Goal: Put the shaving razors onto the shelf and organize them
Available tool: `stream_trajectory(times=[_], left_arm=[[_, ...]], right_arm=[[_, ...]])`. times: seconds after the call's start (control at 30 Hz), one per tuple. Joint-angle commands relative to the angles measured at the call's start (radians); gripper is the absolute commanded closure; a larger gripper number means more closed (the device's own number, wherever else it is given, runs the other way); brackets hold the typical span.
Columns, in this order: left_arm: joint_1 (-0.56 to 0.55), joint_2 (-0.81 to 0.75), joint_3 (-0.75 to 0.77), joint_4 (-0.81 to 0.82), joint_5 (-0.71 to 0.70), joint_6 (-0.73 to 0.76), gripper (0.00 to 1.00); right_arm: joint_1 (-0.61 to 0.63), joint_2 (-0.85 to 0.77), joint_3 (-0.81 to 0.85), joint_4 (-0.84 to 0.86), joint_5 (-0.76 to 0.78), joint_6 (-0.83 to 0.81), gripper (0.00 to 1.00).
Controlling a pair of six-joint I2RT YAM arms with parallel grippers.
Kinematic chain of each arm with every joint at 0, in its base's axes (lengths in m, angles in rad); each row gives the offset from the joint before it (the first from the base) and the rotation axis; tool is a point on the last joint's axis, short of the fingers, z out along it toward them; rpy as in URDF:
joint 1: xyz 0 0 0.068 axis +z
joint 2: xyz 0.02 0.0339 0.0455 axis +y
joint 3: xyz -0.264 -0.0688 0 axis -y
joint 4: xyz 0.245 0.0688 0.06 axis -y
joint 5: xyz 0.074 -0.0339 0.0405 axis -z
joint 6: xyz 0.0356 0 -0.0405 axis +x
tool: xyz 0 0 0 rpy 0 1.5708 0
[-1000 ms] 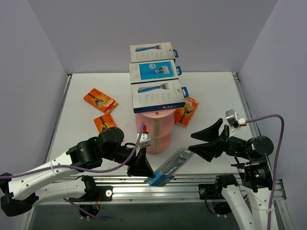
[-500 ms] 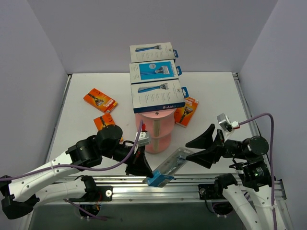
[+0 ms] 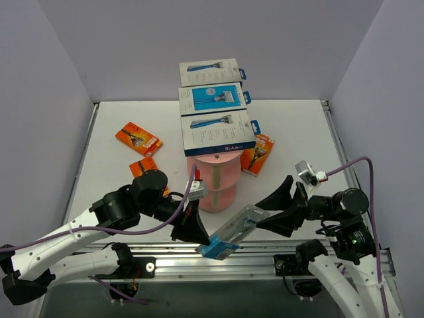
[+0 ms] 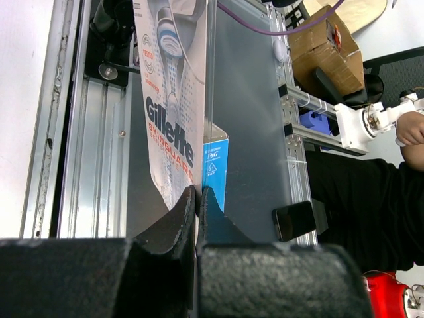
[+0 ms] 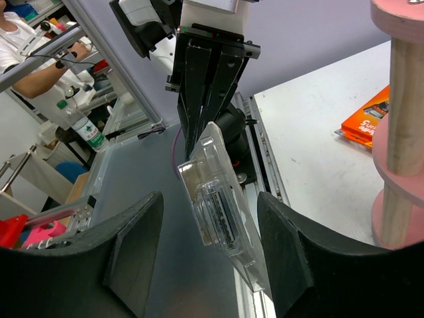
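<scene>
Left gripper (image 3: 204,238) pinches blister pack (image 3: 233,230) over table's (image 3: 298,132) near edge, in front of shelf (image 3: 218,179); right gripper (image 3: 260,213) spread wide at pack's far end. Left wrist: jaws clamped on pack's edge. Right wrist: fingers (image 5: 136,252) open, flanking pack, not touching.

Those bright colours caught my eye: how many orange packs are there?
3 orange packs: one at left, one nearer, one right of the pink stand. Others may be hidden.

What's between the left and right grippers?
The clear blister razor pack, pinched by the left gripper, reaching into the open right gripper; the top view shows it.
</scene>
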State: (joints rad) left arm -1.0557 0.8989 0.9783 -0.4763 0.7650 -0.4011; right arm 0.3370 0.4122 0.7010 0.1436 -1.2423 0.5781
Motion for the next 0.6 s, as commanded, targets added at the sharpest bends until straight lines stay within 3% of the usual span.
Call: stream_trajectory(times=[0.0, 0.57], left_arm=[[0.016, -0.002, 0.057, 0.019, 0.028, 0.03, 0.98], [0.143, 0.038, 0.086, -0.002, 0.152, 0.039, 0.98]], right_arm=[[0.028, -0.004, 0.009, 0.027, -0.023, -0.007, 0.46], [0.109, 0.028, 0.0, 0.007, -0.006, -0.012, 0.52]])
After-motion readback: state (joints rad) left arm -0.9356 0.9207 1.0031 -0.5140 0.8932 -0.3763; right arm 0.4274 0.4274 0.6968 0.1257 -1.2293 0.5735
